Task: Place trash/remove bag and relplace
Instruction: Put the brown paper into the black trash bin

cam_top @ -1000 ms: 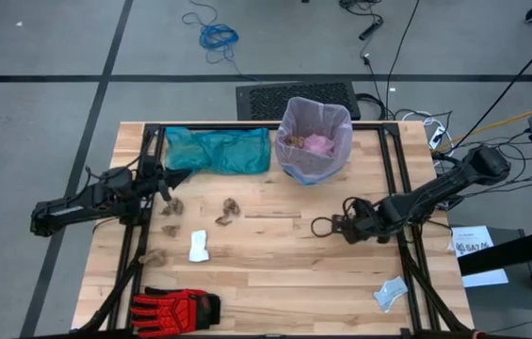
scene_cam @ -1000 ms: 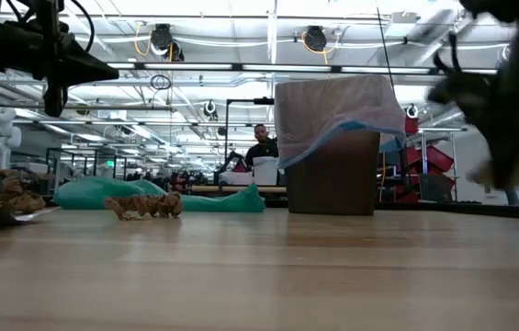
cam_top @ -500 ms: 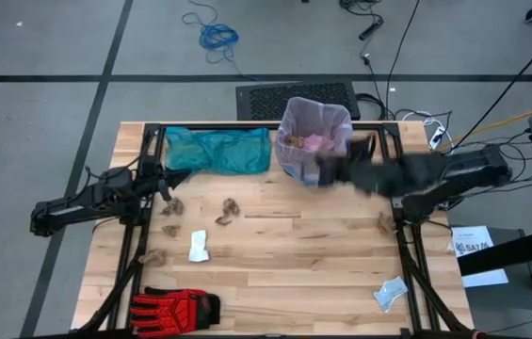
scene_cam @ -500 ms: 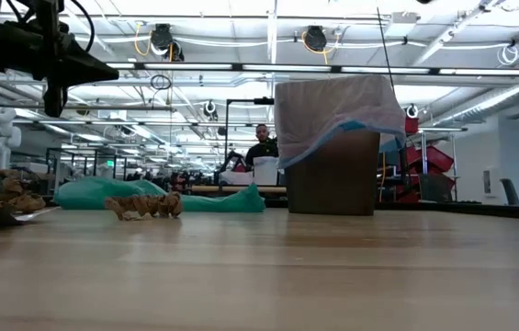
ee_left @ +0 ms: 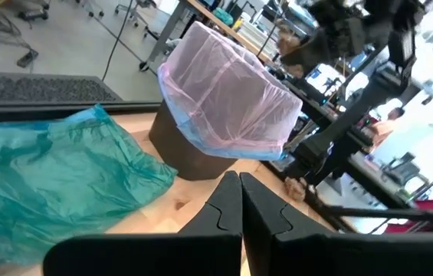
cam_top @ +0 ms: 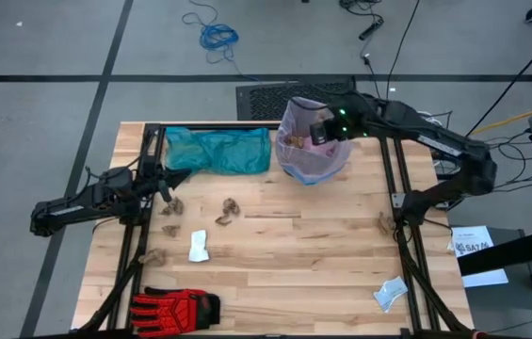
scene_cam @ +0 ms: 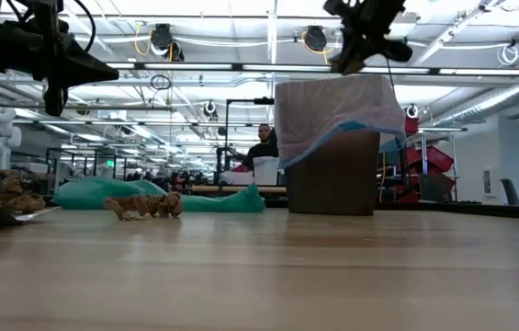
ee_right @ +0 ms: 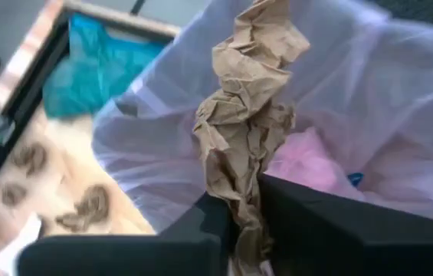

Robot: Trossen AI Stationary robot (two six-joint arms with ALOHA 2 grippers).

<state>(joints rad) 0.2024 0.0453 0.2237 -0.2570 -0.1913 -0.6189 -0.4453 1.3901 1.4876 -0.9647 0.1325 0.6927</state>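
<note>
Tabletop (cam_top: 275,273) wide, plank; bin lined with bag (cam_top: 305,160) near far edge, right of centre; right gripper (cam_top: 323,132) directly above bag mouth, pinching crumpled brown paper (ee_right: 250,115), long axis hanging down toward opening; left gripper (cam_top: 179,177) pressed together, empty, near left edge; high view shows paper and pink scrap (ee_right: 308,165) inside.

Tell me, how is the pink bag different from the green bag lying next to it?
The pink bag is opened out and lines a dark bin, its rim folded over the top; the green bag lies flat and crumpled on the table. The pink bag already holds trash, and the right tool holds crumpled brown paper above it; nothing shows inside the green bag. Both are thin, see-through plastic.
</note>
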